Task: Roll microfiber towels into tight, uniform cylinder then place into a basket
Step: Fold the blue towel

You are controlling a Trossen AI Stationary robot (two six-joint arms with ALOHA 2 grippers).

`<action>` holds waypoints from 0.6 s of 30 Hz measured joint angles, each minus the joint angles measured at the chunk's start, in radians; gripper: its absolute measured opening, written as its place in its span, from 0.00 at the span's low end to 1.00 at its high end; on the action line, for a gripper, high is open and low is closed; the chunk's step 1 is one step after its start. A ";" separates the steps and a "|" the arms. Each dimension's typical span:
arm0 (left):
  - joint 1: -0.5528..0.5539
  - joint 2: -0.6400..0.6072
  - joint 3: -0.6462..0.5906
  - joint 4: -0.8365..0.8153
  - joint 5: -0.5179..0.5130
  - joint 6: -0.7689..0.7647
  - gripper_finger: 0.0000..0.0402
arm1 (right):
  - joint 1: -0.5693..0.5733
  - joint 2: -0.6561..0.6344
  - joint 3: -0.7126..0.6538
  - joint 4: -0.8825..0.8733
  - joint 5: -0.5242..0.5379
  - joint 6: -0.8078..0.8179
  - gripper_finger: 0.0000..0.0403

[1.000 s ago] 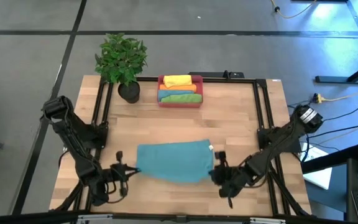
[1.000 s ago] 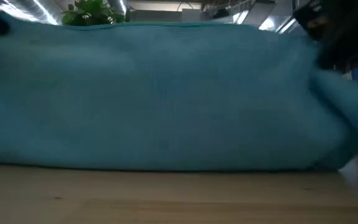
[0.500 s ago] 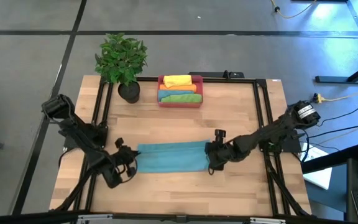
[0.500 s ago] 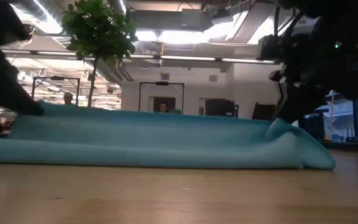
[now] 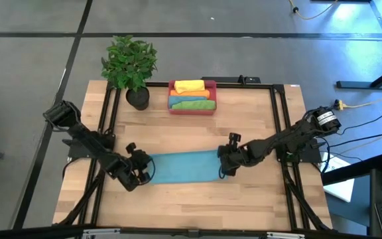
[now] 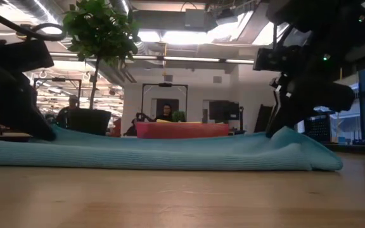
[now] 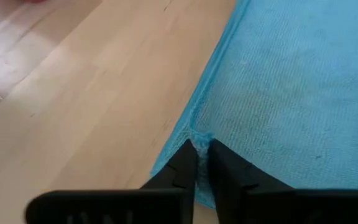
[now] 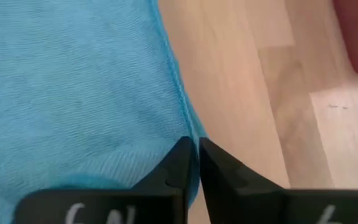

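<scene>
- At the left end of a teal-blue microfiber towel (image 5: pixel 183 166), folded into a long flat band on the wooden bench (image 5: pixel 244 126), the left gripper (image 5: pixel 144 170) is seen pinching the towel's edge between nearly closed fingers (image 7: pixel 185 163).
- The towel's long axis is laid left to right, between both arms.
- At the right end, the right gripper (image 5: pixel 221 162) is clamped thinly on the hem.
- Well beyond, the red-pink plastic basket (image 5: pixel 191 109) is already filled with rolled towels.

Wooden table (image 5: pixel 257 126), teal towel (image 5: pixel 181 166), basket (image 5: pixel 192 107), plant pot (image 5: pixel 138 99)
</scene>
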 joint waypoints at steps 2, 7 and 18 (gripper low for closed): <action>0.015 0.000 0.001 -0.001 0.015 0.014 0.12 | -0.010 0.000 0.000 -0.004 0.004 0.005 0.11; 0.038 0.000 0.033 -0.034 0.018 0.050 0.23 | -0.028 0.000 0.023 -0.105 0.082 0.099 0.17; 0.016 -0.001 0.285 -0.246 -0.007 0.101 0.29 | 0.052 -0.008 0.170 -0.353 -0.047 0.232 0.22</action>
